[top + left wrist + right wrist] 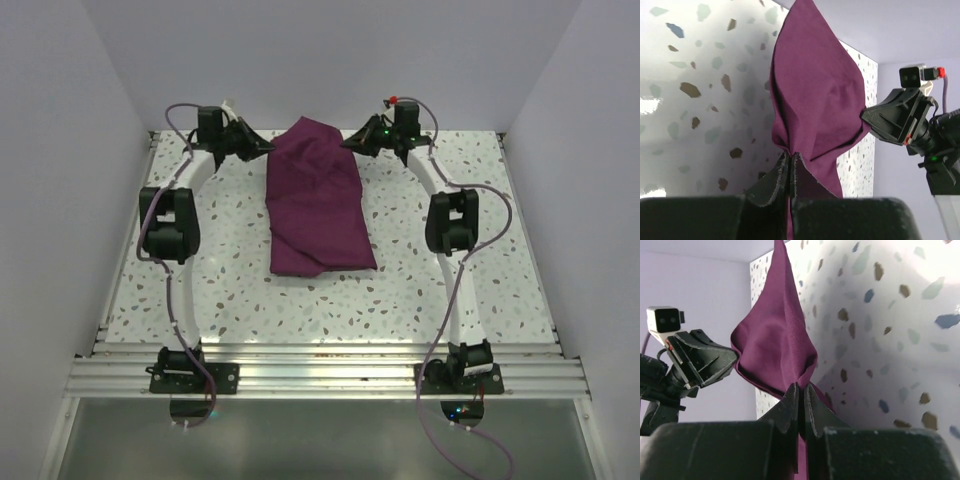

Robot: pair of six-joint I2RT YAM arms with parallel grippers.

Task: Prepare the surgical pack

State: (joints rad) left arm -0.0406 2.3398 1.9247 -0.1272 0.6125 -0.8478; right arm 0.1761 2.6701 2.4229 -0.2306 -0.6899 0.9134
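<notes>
Pale lilac walls [60,150] box in a white speckled surface [230,280]. Aluminium rails [320,375] run along its near edge, with both arm bases bolted there. The left arm [170,225] reaches up its side to the far edge, elbow bent, wrist turned inward. There the left claw [266,148] is closed tight, pinching the far left corner of the dark-purple cloth [318,205]. The cloth lies spread in a broad panel down the centre of the surface, its far end bunched between the two claws. The right arm [452,222] mirrors the left, and the right claw [347,141] is likewise clamped on the far right corner.
</notes>
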